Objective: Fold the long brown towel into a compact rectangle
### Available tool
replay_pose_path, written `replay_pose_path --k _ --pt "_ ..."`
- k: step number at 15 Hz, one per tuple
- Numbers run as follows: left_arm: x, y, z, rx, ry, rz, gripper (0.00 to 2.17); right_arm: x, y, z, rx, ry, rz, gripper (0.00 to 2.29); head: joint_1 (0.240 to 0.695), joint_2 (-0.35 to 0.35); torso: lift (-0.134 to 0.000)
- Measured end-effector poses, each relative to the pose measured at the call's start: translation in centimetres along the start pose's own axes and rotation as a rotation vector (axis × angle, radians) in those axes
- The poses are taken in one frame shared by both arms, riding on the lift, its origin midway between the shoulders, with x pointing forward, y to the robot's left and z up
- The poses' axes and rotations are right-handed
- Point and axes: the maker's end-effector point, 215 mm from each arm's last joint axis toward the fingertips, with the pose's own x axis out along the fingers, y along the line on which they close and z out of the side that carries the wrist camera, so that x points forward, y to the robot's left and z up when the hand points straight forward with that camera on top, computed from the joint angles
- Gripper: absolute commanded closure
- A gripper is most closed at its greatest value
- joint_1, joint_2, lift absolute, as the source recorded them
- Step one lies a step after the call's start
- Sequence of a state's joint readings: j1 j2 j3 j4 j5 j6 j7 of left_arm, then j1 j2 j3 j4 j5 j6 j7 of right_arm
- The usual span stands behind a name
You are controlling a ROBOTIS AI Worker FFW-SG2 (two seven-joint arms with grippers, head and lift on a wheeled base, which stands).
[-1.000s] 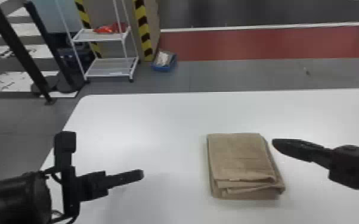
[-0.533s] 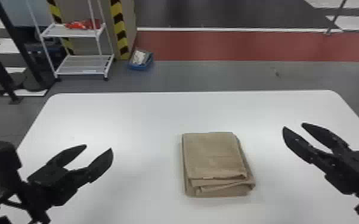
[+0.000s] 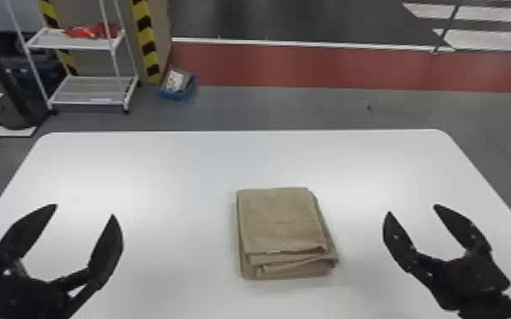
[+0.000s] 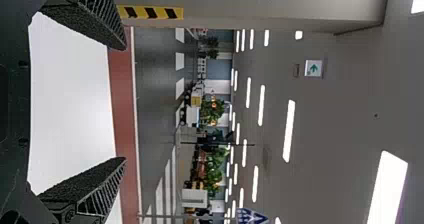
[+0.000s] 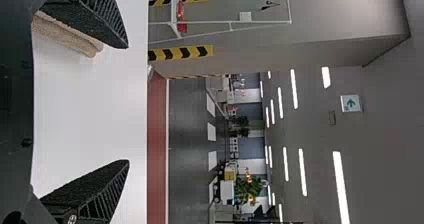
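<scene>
So the white table (image 3: 182, 167) takes up most of the head view, with a white wire rack (image 3: 91, 92) on the floor, upper left. Left gripper (image 3: 85, 211) is lower left, jaws wide apart, nothing in them. Right gripper (image 3: 413, 209) is lower right, same deal, jaws spread and empty. The brown towel (image 3: 280, 220) sits between them, just right of center, folded into a neat-ish stack, layers poking out along its lower edge. Little blue bin (image 3: 177, 95) is beside the rack.

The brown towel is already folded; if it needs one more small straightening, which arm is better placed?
Right, I think: the right gripper is open and nearer the brown towel. The left gripper, also open, has more table to cross.
</scene>
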State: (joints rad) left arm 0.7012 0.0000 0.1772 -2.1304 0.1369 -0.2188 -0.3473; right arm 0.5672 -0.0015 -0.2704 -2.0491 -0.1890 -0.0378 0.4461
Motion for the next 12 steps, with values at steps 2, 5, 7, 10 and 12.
replay_pose_path --k 2,5,7,10,12 --pt "-0.2 -0.7 -0.7 0.018 0.024 -0.012 0.1 0.3 1.1 -0.8 0.012 0.029 -0.001 0.07 0.695 -0.042 -0.124" --pt "-0.2 -1.0 -1.3 0.015 0.037 -0.02 0.1 1.2 4.0 -2.1 0.023 0.094 0.005 0.07 0.695 -0.007 -0.124" --pt "-0.2 -1.1 -1.2 0.016 0.036 -0.024 0.1 1.6 6.5 -2.2 0.012 0.109 0.036 0.07 0.695 0.026 -0.124" --pt "-0.3 -0.8 -1.5 0.016 0.044 -0.021 0.1 1.9 7.6 -1.9 0.008 0.103 0.05 0.07 0.695 0.056 -0.124" --pt "-0.3 -0.6 -1.7 0.016 0.052 -0.018 0.1 1.9 7.7 -1.5 0.003 0.099 0.051 0.07 0.695 0.061 -0.124"
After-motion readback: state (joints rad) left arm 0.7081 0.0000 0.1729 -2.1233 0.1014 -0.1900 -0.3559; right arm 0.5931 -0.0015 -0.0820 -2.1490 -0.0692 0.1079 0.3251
